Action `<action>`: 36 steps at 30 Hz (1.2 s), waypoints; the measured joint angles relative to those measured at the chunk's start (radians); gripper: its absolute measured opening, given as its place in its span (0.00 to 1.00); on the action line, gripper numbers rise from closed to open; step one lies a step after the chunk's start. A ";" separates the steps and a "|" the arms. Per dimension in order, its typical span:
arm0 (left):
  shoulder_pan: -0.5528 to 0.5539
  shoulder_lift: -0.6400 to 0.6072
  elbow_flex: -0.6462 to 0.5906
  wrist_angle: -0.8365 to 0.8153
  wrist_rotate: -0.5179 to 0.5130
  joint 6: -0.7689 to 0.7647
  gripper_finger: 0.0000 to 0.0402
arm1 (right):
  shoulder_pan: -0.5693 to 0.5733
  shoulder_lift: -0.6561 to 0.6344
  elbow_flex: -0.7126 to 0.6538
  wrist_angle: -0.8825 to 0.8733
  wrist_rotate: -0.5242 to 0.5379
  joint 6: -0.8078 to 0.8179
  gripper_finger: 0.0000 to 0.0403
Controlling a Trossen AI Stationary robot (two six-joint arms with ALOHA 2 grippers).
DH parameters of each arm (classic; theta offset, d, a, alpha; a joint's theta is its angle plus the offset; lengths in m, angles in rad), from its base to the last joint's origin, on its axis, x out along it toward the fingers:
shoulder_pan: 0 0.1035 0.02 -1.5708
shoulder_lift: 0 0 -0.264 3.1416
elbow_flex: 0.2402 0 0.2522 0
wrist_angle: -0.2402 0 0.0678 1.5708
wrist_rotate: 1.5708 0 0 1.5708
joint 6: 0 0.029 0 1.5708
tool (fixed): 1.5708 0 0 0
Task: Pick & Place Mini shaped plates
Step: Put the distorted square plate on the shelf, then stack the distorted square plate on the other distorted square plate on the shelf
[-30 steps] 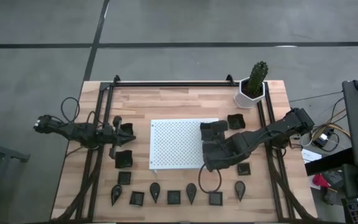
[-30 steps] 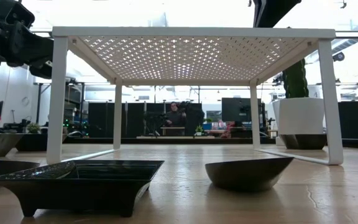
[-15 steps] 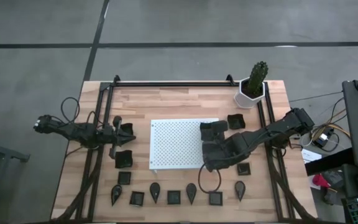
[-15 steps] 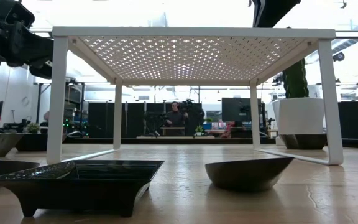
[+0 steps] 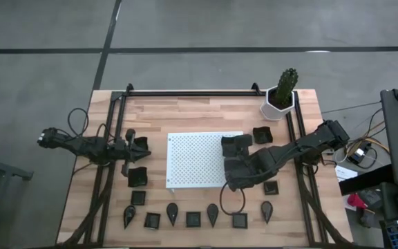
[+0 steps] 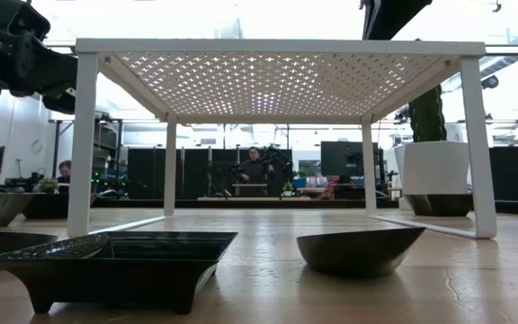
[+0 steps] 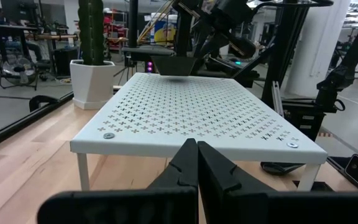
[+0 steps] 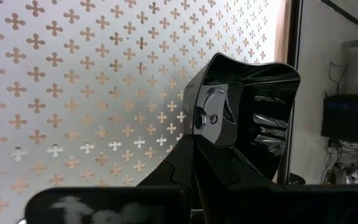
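Barely shifted since a second ago: right hand (image 5: 231,146) over the white board's (image 5: 195,160) right edge, clamped shut on a square black plate (image 8: 247,106) held above the perforated top. Left hand (image 5: 131,146) closed on nothing, resting at the table's (image 5: 199,111) left side. Remaining plates (image 5: 193,218) lined along the near edge and on either side of the board.
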 joint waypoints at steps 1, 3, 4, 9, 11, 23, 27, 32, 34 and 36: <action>0.000 0.000 0.000 0.000 0.000 0.000 0.00 | 0.000 0.000 0.000 0.000 0.000 0.000 0.02; 0.000 0.000 0.000 0.000 0.000 0.000 0.00 | 0.000 0.000 0.000 0.000 0.000 0.000 0.03; 0.000 0.000 0.000 0.000 0.000 0.000 0.00 | 0.000 0.000 0.000 0.000 0.000 0.000 0.04; 0.000 0.000 0.000 0.000 0.000 0.000 0.00 | 0.000 0.000 0.000 0.003 0.000 0.003 0.12; 0.000 0.000 0.000 0.000 0.000 0.000 0.00 | 0.000 0.000 0.000 0.003 0.001 0.002 0.16; 0.000 0.000 0.000 0.000 0.000 0.000 0.00 | 0.007 -0.002 0.046 -0.002 0.012 -0.014 0.24; 0.000 0.000 0.000 0.000 0.000 0.000 0.00 | 0.023 -0.005 0.064 -0.029 0.011 0.007 0.23; 0.000 0.000 0.000 0.000 0.000 0.000 0.00 | 0.037 -0.007 0.076 -0.081 0.012 0.072 0.24; 0.000 0.000 0.000 0.000 0.000 0.000 0.00 | 0.046 -0.008 0.076 -0.107 0.012 0.100 0.24; 0.000 0.000 0.000 0.000 0.000 0.000 0.00 | 0.057 -0.008 0.076 -0.133 0.012 0.131 0.24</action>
